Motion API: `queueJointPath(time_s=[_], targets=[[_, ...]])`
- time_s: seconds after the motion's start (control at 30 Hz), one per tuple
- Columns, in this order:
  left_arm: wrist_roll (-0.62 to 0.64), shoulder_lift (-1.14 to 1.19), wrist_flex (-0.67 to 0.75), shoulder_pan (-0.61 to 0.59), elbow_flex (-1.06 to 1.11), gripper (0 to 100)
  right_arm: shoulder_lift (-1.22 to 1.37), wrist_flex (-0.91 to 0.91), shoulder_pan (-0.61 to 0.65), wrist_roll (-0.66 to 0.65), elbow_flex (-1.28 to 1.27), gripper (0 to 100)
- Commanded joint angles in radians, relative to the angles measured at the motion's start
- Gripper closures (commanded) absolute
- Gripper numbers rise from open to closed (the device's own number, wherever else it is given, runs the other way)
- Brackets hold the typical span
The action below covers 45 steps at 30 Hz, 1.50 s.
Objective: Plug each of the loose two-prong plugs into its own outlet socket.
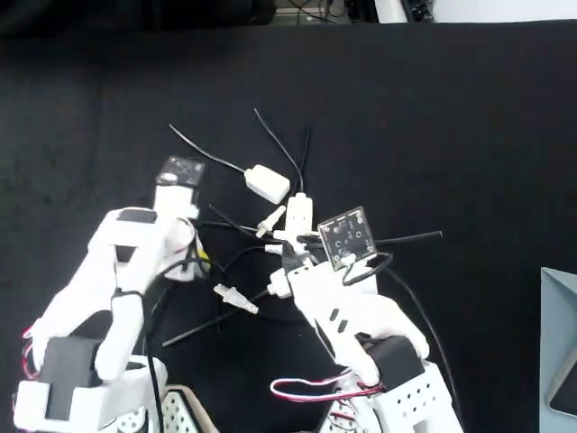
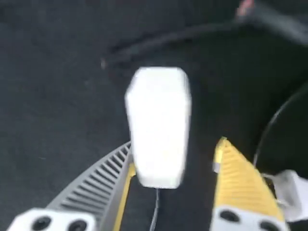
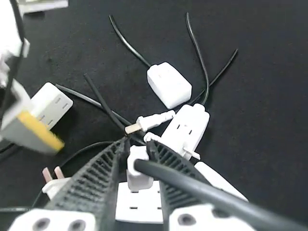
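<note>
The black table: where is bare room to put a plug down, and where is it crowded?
Bare: the far half of the table, beyond the white socket block, and the strip between the right arm and the grey object. Crowded: between both arms, with plugs, sockets and wires.

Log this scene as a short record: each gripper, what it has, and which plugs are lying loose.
left gripper: open, fingers either side of a white socket block lying on the table
right gripper: shut on a held plug, right above a lower socket block
loose plugs: first plug beside the long socket block; second plug lying apart, prongs showing
other socket: small socket block, corded
table: black
</note>
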<state>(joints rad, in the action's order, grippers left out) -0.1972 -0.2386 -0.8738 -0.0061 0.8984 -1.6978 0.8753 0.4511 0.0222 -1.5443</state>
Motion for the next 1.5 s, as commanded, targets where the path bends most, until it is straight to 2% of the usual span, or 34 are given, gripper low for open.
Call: queueJointPath(time_s=[0.0,0.27,0.33,0.47,0.53,0.67,0.8,1.03,1.1,1.2,1.33,1.47], targets=[[-0.035,0.002,0.021,-0.047,-0.038,74,-0.007,-0.003,-0.015,0.009,0.005,98.5],[-0.046,-0.078,0.026,-0.053,-0.039,89,-0.007,-0.003,-0.015,0.009,0.005,98.5],[-0.043,-0.143,0.006,-0.07,-0.035,87,-0.007,-0.003,-0.015,0.009,0.005,98.5],[-0.043,-0.296,-0.064,-0.125,-0.039,73,-0.007,-0.003,-0.015,0.009,0.005,98.5],[-0.043,-0.356,-0.063,-0.173,-0.039,69,-0.007,-0.003,-0.015,0.009,0.005,98.5],[-0.049,-0.385,-0.066,-0.231,-0.031,69,-0.007,-0.003,-0.014,0.009,0.005,98.5],[-0.051,-0.384,-0.061,-0.231,-0.008,69,-0.007,-0.003,-0.012,0.009,0.005,98.5],[-0.049,-0.382,-0.057,-0.116,0.002,69,-0.007,0.0,-0.012,0.009,0.005,98.5],[-0.049,-0.381,-0.023,-0.116,0.018,69,-0.007,0.0,-0.012,0.009,0.005,98.5],[-0.054,-0.345,0.083,-0.165,0.062,69,-0.007,0.002,-0.012,0.009,0.005,98.5],[-0.143,-0.198,0.206,-0.263,0.085,69,-0.007,0.002,-0.012,0.009,0.005,98.5],[-0.155,-0.078,0.206,-0.415,-0.038,69,-0.007,0.002,-0.012,0.009,0.005,98.5]])
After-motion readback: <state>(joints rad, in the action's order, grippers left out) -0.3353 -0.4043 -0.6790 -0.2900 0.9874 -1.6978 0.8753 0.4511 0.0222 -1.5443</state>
